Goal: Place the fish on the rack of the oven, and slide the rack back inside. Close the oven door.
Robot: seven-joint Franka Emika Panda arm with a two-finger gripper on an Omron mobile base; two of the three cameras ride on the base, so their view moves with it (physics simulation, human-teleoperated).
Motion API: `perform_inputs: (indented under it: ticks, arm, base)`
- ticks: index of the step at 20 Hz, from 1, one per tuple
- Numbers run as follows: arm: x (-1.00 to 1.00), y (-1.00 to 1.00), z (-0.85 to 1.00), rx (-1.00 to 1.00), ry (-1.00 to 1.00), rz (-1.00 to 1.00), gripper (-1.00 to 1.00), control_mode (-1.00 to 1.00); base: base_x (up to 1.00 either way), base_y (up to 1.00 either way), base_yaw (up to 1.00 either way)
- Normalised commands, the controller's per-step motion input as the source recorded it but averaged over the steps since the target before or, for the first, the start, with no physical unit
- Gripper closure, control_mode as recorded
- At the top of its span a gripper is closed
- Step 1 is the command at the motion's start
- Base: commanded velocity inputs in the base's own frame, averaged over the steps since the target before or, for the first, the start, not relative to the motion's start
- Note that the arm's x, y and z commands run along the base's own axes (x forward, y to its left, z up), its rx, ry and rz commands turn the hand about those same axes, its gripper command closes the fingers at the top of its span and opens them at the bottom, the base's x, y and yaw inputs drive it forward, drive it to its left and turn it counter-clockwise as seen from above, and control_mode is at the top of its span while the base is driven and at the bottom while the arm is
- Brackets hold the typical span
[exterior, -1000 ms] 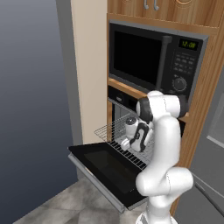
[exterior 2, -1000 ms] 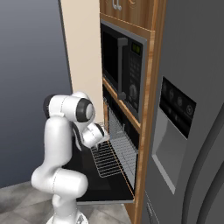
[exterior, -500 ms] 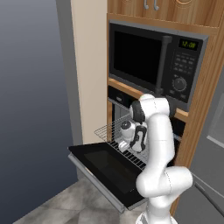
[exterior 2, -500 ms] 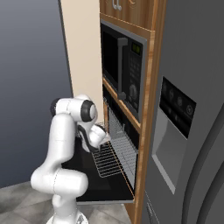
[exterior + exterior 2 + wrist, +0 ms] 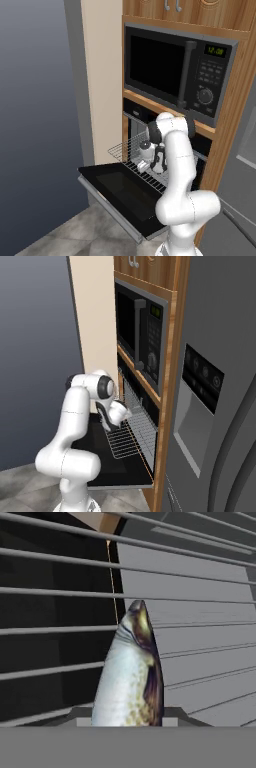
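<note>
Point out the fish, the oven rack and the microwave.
fish (image 5: 131,677): hand view, pale belly at mid-body.
oven rack (image 5: 126,442): right base view, wire grid pulled out over the open door.
microwave (image 5: 159,66): left base view, dark door window.

The only text is a green digital clock (image 5: 216,50) glowing on the black microwave's control panel (image 5: 209,80); its digits blur, perhaps "12:00". Keypad markings stay illegible.
</note>
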Motion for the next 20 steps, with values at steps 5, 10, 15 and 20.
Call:
perform_inputs:
  ticks: [5, 10, 15, 20]
  arm:
    - [0.63, -0.13, -0.24, 0.0, 0.0, 0.0, 1.0, -1.0]
    - [0.66, -0.02, -0.28, -0.01, 0.0, 0.0, 1.0, -1.0]
    - [-0.02, 0.12, -0.01, -0.03, 0.0, 0.0, -1.0, -1.0]
    - [-0.25, 0.39, 0.5, -0.05, -0.02, -0.01, -1.0, -1.0]
  base:
    - [0.0, 0.0, 0.0]
    - [0.0, 0.0, 0.0]
    - [0.0, 0.0, 0.0]
    - [0.0, 0.0, 0.0]
